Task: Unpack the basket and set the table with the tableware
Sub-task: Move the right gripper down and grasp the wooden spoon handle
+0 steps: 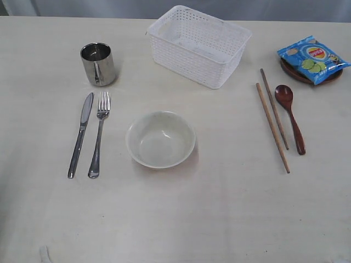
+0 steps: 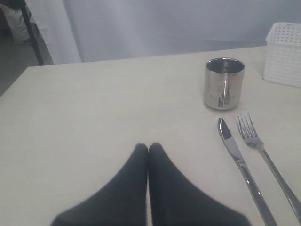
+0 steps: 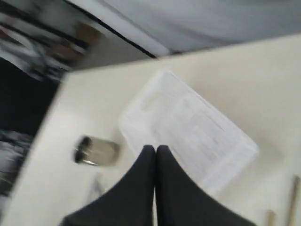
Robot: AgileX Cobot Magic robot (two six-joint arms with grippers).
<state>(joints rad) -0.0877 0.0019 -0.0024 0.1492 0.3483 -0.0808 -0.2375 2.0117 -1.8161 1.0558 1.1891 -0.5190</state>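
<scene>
Plainly, each arm shows in its own wrist view. The left gripper holds its dark fingers pressed together on nothing, poised low over the bare table, with the knife, fork and steel mug ahead of it. The right gripper, likewise closed and empty, is moving fast, higher up, with the white basket ahead of it in a blurred view. On the table lie the bowl, chopsticks, spoon and a plate under a chip bag.
</scene>
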